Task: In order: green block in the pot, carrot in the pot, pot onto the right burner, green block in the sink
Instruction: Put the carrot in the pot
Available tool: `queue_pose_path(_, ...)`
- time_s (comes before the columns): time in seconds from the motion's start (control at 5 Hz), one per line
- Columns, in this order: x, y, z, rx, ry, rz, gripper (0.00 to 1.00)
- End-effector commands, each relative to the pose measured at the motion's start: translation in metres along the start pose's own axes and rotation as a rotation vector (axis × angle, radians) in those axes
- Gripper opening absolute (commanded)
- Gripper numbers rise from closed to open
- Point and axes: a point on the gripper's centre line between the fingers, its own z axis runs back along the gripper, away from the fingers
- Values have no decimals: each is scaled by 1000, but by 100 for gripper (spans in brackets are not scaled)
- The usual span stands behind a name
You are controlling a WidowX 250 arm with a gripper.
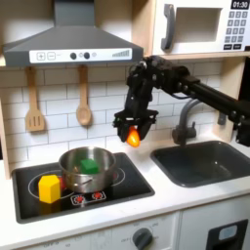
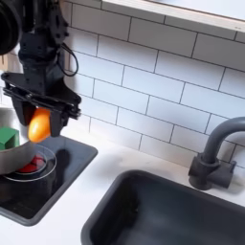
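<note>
The steel pot stands on the black cooktop with the green block lying inside it. In the second exterior view the pot and the green block sit at the left edge. My gripper hangs in the air to the right of the pot and above its rim, shut on the orange carrot. The second exterior view shows the gripper with the carrot above a red-ringed burner beside the pot. The dark grey sink lies to the right.
A yellow block sits on the cooktop at the pot's left. A spatula and a wooden spoon hang on the tiled wall. The faucet rises behind the sink. A range hood overhangs the cooktop.
</note>
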Motion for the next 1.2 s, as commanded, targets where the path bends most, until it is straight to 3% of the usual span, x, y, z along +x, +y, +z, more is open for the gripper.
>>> queue_pose_path(0.0, 7, 32, -10, 58, 4, 75, 0)
queue_pose_path(0.6, 17, 56, -36, 93, 38, 123, 0)
queue_pose_path(0.8, 17, 57, -38, 97, 46, 130, 0)
queue_pose_path(1.0, 15, 56, -37, 99, 48, 132, 96)
